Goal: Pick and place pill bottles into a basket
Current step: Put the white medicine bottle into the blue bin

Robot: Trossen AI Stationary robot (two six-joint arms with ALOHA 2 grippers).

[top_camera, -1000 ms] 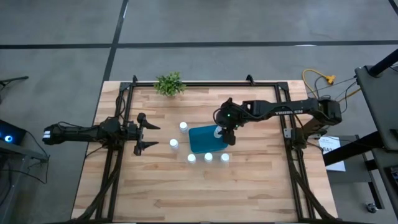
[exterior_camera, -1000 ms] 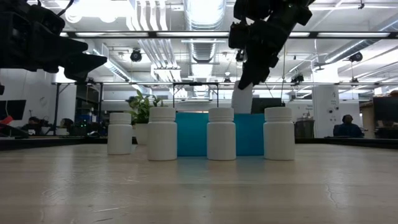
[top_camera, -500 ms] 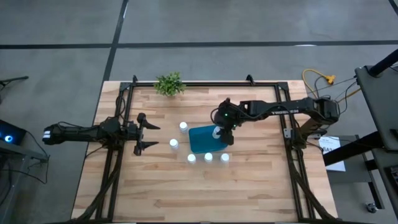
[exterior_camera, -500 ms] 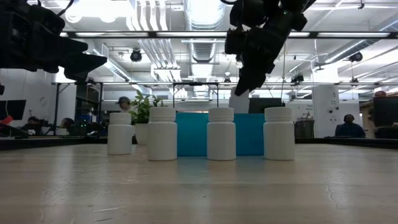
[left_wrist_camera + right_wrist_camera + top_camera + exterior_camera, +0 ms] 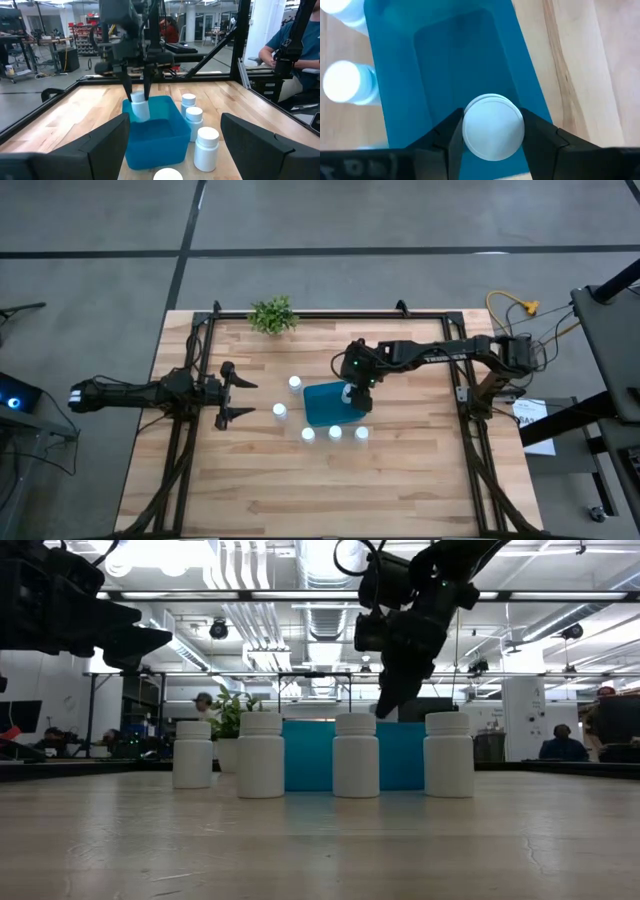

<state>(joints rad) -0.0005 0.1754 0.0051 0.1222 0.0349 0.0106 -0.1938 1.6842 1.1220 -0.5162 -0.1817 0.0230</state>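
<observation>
High view: three bottles [image 5: 335, 433] in a row on the surface just on the basket's near side, two more [image 5: 280, 411] by its left end toward the left edge. Basket [image 5: 325, 408] sits mid-surface. Right pincer [image 5: 357, 393] reaches down into the basket's right end, clamped on a sixth bottle [image 5: 493, 126], cap between the fingers. Left pincer [image 5: 233, 393] hovers near the left edge, spread wide. Plant [image 5: 273, 315] at far edge.

Bright overhead lights, glare, backlit arms
</observation>
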